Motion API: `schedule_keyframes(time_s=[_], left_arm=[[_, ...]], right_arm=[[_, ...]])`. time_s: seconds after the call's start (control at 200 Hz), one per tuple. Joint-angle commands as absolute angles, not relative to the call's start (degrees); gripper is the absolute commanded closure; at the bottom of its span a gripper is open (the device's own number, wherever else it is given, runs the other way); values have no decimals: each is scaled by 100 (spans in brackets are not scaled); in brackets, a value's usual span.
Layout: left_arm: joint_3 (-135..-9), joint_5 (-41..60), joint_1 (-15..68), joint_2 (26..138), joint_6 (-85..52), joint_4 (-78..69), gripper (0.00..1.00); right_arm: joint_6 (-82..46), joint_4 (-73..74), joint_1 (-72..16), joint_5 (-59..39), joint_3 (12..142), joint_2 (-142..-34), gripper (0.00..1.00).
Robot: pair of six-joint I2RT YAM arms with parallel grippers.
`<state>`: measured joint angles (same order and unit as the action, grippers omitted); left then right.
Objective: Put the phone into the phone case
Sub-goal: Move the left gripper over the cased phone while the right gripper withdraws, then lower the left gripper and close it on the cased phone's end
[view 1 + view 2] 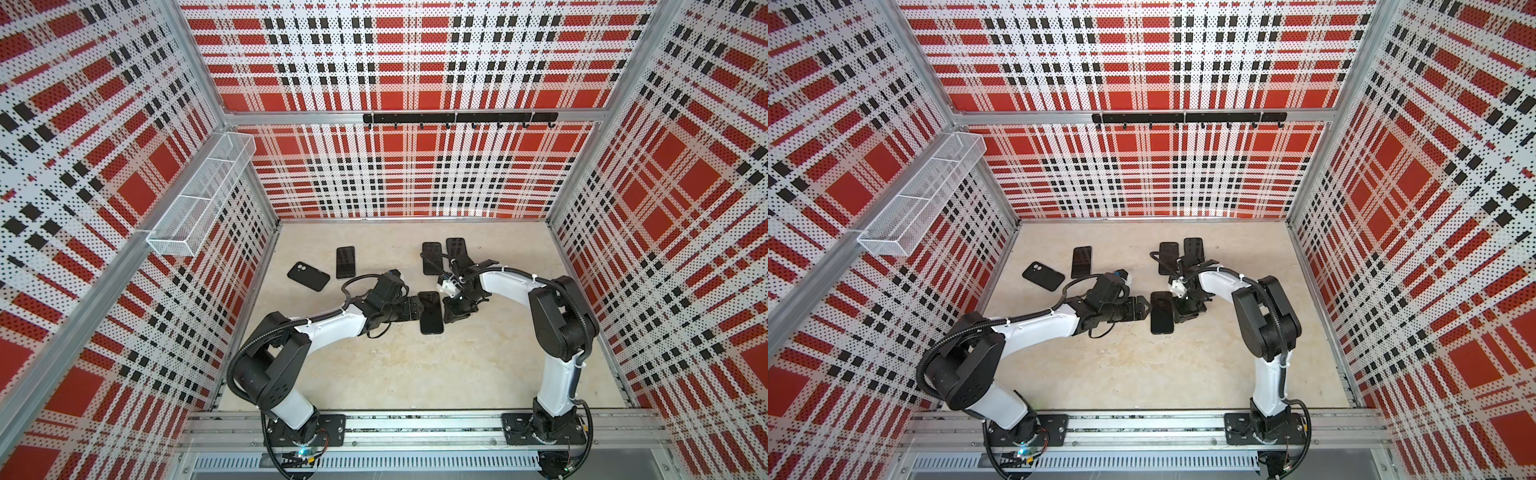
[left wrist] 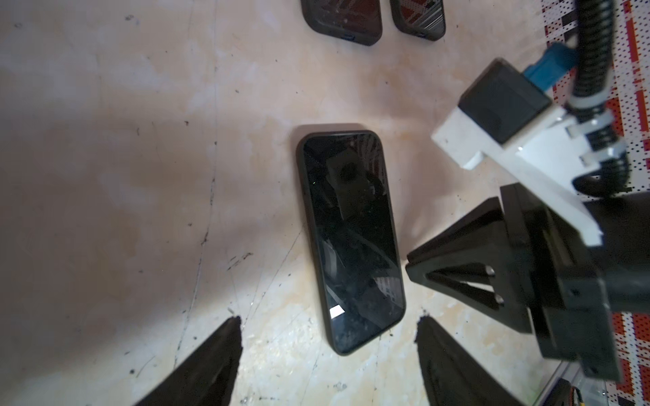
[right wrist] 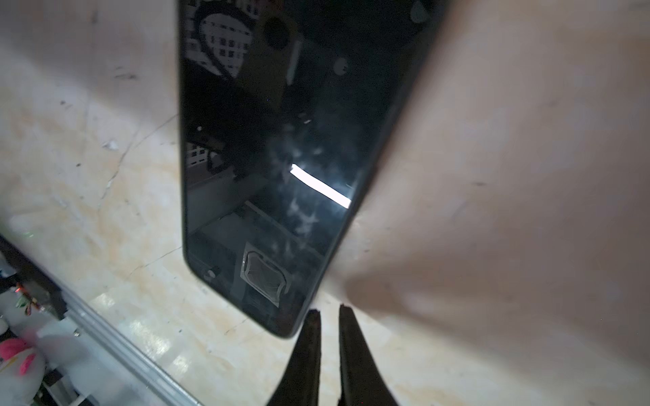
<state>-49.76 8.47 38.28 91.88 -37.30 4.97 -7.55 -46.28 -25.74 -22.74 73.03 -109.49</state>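
Left claw (image 2: 329,321): spread, empty.
Right claw (image 3: 329,311): nearly closed, empty.
Glossy black phone (image 2: 351,228): between claws, judged seated in matte black case (image 2: 307,211).
Remaining: other black phones and a black case on the floor.

The cell is enclosed by perforated walls (image 1: 415,62) printed in red, white and black plaid. A white wire basket (image 1: 199,195) is mounted at ten o'clock, a black hook rail (image 1: 457,118) at twelve. A beige, scuffed floor (image 1: 415,374) is bordered at six by an aluminium rail (image 1: 415,428).
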Motion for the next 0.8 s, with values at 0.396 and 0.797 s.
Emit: schedule_keyframes(time_s=[0.396, 0.797], left_arm=[[-6861, -290, 4660, 10463, -3370, 2520, 2], [-8104, -640, 5059, 11511, -3474, 3472, 2]], right_arm=[[-1160, -4399, -1470, -1358, 6585, -9404, 19], [-1062, -4079, -1459, -1389, 6196, -9510, 12]])
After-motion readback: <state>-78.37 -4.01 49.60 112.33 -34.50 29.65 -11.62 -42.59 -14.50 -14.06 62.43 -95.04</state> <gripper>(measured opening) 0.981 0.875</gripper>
